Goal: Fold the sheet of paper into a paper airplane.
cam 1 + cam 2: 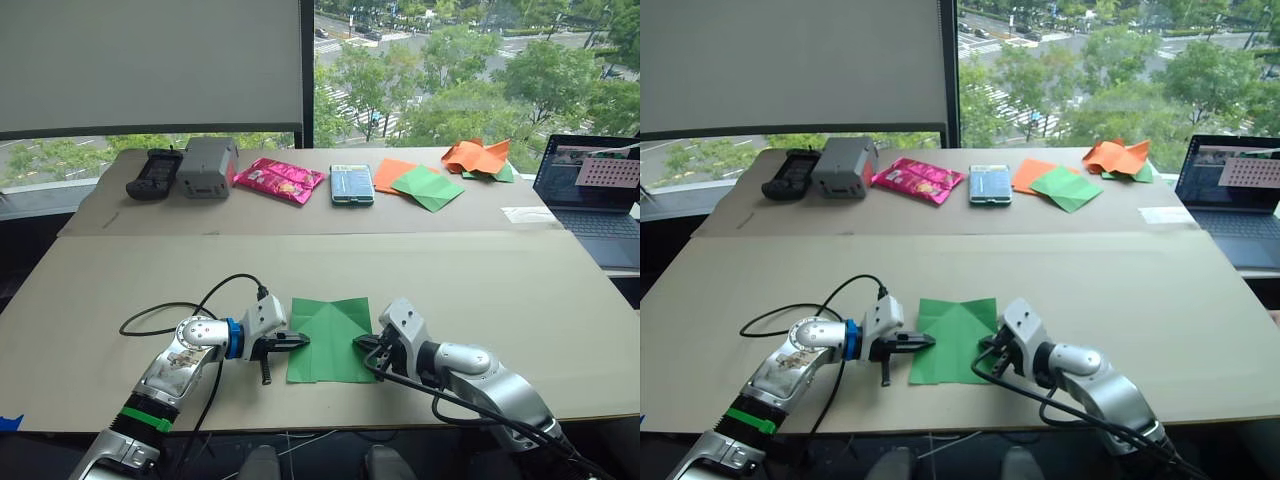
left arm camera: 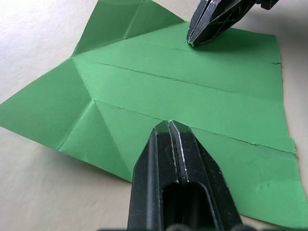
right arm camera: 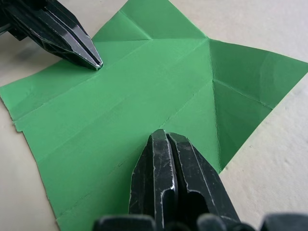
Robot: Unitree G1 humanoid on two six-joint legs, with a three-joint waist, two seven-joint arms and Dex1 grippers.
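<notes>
along the upper part of the left eye view, on the far beige tabletop [image 1: 300, 215], sit a black handheld device [image 1: 153, 173], a grey boxy unit [image 1: 207, 166], a glossy pink snack packet [image 1: 279, 180], a teal-faced rectangular pack [image 1: 352, 184], a flat orange paper sheet [image 1: 390, 174] partly under a smooth green square sheet [image 1: 428, 187], and a crumpled orange paper shape [image 1: 477, 156]; an open dark laptop [image 1: 592, 195] sits at the right edge and a white slip [image 1: 528, 214] lies just beside it. none of these comes near the work area at lower centre, where the thin bright green sheet of paper [image 1: 329, 340] lies flat on the matte beige surface. in the wrist views its two corners at one end are creased but spread open, with a shallow notch between them, and long sharp creases run the length of the strip. the left gripper [image 1: 298, 342], black and tapering, has its fingers pressed together with no gap, the tips resting on the paper's left edge; a black cable [image 1: 165, 310] loops behind its silver arm. the right gripper [image 1: 362, 345] likewise has its fingers closed tight, the tips touching the paper's right edge. both press on the sheet without pinching it.
</notes>
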